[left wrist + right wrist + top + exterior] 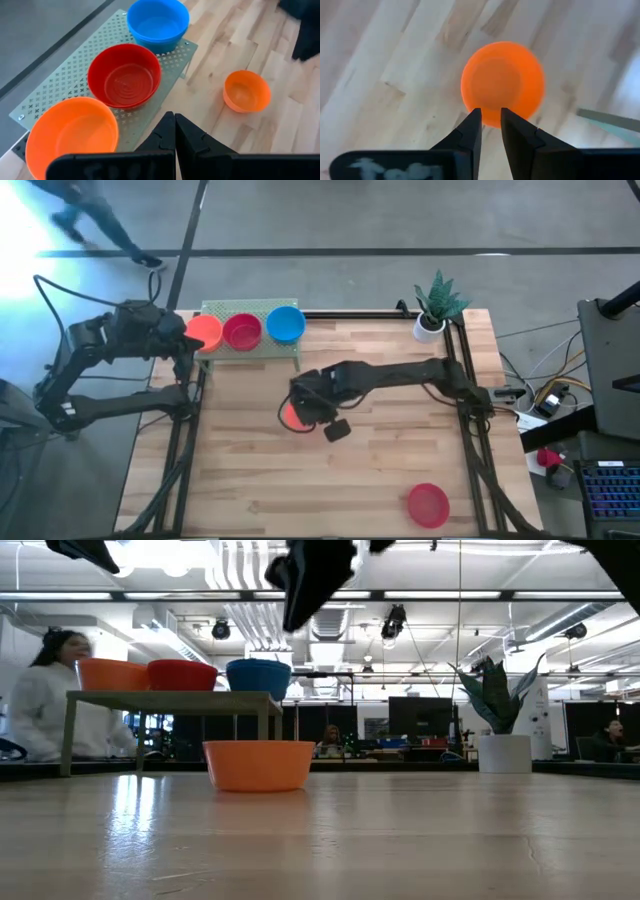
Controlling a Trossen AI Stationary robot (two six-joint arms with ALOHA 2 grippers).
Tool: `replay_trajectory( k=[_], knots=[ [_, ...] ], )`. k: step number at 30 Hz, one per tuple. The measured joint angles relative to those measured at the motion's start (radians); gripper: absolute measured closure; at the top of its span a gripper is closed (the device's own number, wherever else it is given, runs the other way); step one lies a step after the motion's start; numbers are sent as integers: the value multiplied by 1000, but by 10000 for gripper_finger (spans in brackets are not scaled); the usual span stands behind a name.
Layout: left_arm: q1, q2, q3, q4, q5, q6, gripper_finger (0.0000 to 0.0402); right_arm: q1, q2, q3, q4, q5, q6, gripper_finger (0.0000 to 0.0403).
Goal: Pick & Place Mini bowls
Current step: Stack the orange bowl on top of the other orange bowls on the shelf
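An orange mini bowl (291, 417) (258, 765) (502, 82) stands upright on its base on the wooden table near the middle. My right gripper (305, 402) (305, 585) (491, 117) hovers above it, pointing down, its fingers a narrow gap apart with nothing between them. A low metal rack (250, 348) (65, 75) at the far edge carries an orange bowl (72, 132), a red bowl (125, 75) and a blue bowl (157, 22). My left gripper (188, 345) (174, 120) waits shut by the rack's left end. A red bowl (428, 505) sits near the table's near right corner.
A white plant pot (430, 325) (505, 750) stands at the far right corner. Black frame rails (470, 430) run along the table's left and right sides. Bare wood lies between the middle bowl and the near edge. People show in the room beyond the table.
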State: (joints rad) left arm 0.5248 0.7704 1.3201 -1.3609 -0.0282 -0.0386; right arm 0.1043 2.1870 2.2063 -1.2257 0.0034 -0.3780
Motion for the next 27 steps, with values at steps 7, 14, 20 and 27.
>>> replay_trajectory(
  k=[7,14,20,27],
  knots=[
    [-5,27,0,23,17,47,402,0,-120,0,2,0,40,339],
    [-27,84,0,87,66,108,402,0,-240,-1,2,30,86,342],
    [-84,151,0,117,73,177,402,0,-336,-1,2,76,138,340],
    [-171,240,-3,138,81,211,402,0,-410,-2,0,180,214,339]
  ],
)
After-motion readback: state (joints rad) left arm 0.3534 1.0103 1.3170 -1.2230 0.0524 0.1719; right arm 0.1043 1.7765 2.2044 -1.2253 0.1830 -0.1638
